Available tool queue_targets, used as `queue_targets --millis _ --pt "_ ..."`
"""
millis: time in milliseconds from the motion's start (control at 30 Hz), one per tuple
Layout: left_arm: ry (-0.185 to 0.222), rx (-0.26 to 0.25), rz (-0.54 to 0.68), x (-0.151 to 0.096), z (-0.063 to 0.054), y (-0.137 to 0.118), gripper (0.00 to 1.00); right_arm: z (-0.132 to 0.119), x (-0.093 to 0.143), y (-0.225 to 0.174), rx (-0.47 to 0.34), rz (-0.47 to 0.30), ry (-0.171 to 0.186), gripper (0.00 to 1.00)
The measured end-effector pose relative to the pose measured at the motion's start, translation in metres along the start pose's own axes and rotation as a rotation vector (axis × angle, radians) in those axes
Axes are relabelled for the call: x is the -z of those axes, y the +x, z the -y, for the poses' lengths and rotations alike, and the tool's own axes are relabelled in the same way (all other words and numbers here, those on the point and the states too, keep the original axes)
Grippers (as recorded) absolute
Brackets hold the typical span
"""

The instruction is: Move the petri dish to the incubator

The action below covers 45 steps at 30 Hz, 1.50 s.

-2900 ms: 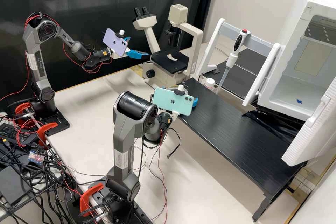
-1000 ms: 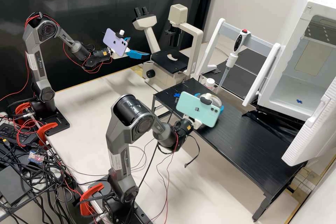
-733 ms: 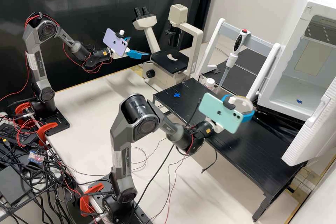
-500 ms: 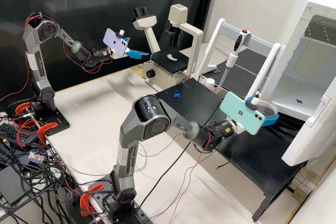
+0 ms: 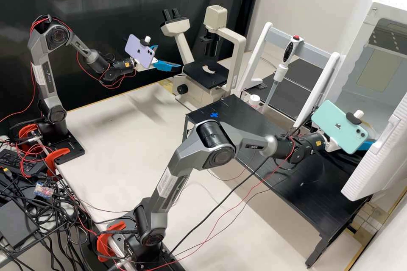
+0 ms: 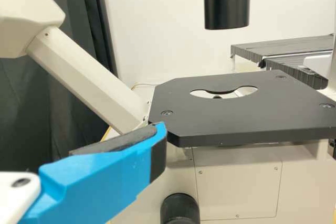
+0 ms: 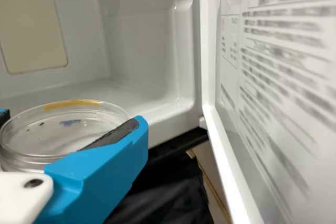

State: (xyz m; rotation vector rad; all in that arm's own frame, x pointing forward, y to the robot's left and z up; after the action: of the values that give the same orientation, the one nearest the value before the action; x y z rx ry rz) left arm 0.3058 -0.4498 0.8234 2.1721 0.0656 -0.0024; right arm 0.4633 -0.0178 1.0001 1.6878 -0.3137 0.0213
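The right gripper (image 5: 366, 145) is at the mouth of the open white incubator (image 5: 354, 53), partly behind its phone. In the right wrist view the right gripper (image 7: 71, 123) is shut on the clear petri dish (image 7: 44, 137), which has a yellow mark on its rim. The dish is level, in front of the incubator's interior (image 7: 142, 51); a blue mark shows through it. Over by the microscope, the left gripper (image 5: 169, 56) stands open and holds nothing. In the left wrist view, the left gripper (image 6: 71, 132) has one blue finger near the black stage.
The incubator door (image 5: 377, 156) stands swung out close beside the right gripper. A black raised shelf (image 5: 271, 144) with a blue cross (image 5: 214, 115) lies under the right forearm. Behind it are a pipette (image 5: 282, 63) on its stand and a white-capped bottle (image 5: 254, 100). The microscope (image 5: 205, 74) stands at the back.
The right gripper has carried the dish from the shelf's far left end along above the shelf to the incubator's opening. The left arm has kept still.
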Motion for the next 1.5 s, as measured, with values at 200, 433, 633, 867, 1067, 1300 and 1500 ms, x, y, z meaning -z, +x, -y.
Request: queue_targets --millis 200,433,633,867,1067,1300,1500 --pt "0.000 0.000 0.000 0.000 0.000 0.000 1.00 0.020 0.015 0.029 0.081 0.003 -0.010 0.00" --pt "0.000 0.000 0.000 0.000 0.000 0.000 1.00 0.042 0.024 0.052 0.122 0.014 -0.094 0.00" --pt "0.000 0.000 0.000 0.000 0.000 0.000 1.00 0.042 0.025 0.061 0.107 0.014 -0.094 0.00" --pt "0.000 0.000 0.000 0.000 0.000 0.000 1.00 0.043 0.020 0.064 0.108 0.021 -0.093 0.00" --pt "0.000 0.000 0.000 0.000 0.000 0.000 1.00 0.042 0.014 0.063 0.109 0.035 -0.092 0.00" --pt "0.000 0.000 0.000 0.000 0.000 0.000 1.00 0.040 0.007 0.062 0.109 0.046 -0.091 0.00" --pt "0.000 0.000 0.000 0.000 0.000 0.000 1.00 0.040 0.007 0.062 0.112 0.045 -0.111 1.00"
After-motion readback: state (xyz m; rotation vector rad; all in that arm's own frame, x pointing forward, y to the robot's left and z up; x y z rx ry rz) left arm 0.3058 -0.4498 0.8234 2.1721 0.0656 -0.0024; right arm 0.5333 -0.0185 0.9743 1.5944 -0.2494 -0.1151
